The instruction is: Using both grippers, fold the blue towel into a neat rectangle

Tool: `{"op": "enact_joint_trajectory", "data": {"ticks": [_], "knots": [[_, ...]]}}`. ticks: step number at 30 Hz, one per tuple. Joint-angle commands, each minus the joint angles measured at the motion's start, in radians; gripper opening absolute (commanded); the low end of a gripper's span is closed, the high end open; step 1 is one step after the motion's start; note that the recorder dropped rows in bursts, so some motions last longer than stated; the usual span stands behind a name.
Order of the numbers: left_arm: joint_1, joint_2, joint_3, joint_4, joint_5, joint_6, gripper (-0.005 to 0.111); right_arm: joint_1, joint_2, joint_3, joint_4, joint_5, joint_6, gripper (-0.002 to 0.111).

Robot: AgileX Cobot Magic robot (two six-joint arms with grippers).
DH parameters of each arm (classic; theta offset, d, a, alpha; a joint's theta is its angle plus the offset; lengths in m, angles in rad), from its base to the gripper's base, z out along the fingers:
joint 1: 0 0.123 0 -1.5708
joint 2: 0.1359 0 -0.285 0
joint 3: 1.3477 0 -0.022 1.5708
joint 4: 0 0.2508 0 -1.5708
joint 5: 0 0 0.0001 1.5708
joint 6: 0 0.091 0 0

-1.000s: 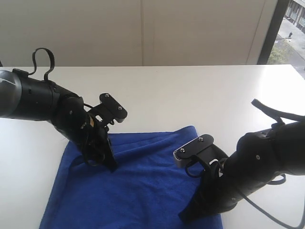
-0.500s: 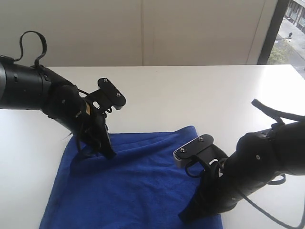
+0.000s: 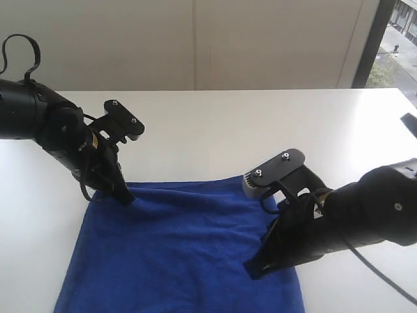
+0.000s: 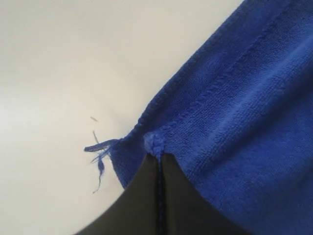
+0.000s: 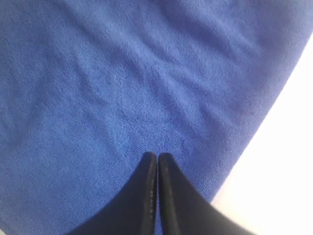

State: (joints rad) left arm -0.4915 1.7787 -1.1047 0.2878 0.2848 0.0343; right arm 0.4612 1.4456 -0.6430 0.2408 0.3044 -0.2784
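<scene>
No text, brand or number can be read anywhere. Left arm (image 3: 45,124) has a small orange-yellow sticker (image 3: 96,139), too small to read. Right arm (image 3: 365,215) has a pale sticker (image 3: 318,203), also illegible.

Left arm (image 3: 45,124), left of frame: rounded matte-black casing is showing, with a thin black cable (image 3: 18,49) looping above it at upper left. A flat black plate (image 3: 119,122) is carrying two screws, and a small orange-yellow sticker (image 3: 96,139) is sitting just below. Right arm (image 3: 365,215), lower right: a black shell is carrying a black plate (image 3: 277,171), also with two screws. Left gripper (image 3: 125,197) and right gripper (image 3: 252,272) are both tapering to slim, smooth black fingers (image 5: 144,196).
</scene>
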Motion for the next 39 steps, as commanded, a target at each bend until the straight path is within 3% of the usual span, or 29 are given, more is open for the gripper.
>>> {"op": "enact_joint_trajectory", "data": {"ticks": [1,5,7,11,25,39], "knots": [[0.002,-0.01,-0.003,0.025,-0.007,-0.01,0.0,-0.004,-0.05,0.004,-0.003,0.018,-0.011,0.016],[0.007,-0.008,-0.003,0.049,-0.011,-0.01,0.0,0.017,-0.069,0.004,0.003,0.039,-0.036,0.036],[0.018,-0.008,-0.003,0.049,-0.012,-0.01,0.0,0.061,-0.076,0.004,0.047,0.039,-0.109,0.041],[0.042,-0.008,-0.003,0.049,-0.004,-0.01,0.0,0.197,-0.072,-0.012,0.166,0.02,-0.247,0.041],[0.05,-0.008,-0.003,0.049,-0.003,-0.008,0.0,0.519,0.206,-0.22,0.199,-0.095,-0.281,0.041],[0.05,-0.008,-0.001,0.049,-0.001,-0.008,0.0,0.639,0.433,-0.402,0.199,-0.226,-0.346,0.041]]}}
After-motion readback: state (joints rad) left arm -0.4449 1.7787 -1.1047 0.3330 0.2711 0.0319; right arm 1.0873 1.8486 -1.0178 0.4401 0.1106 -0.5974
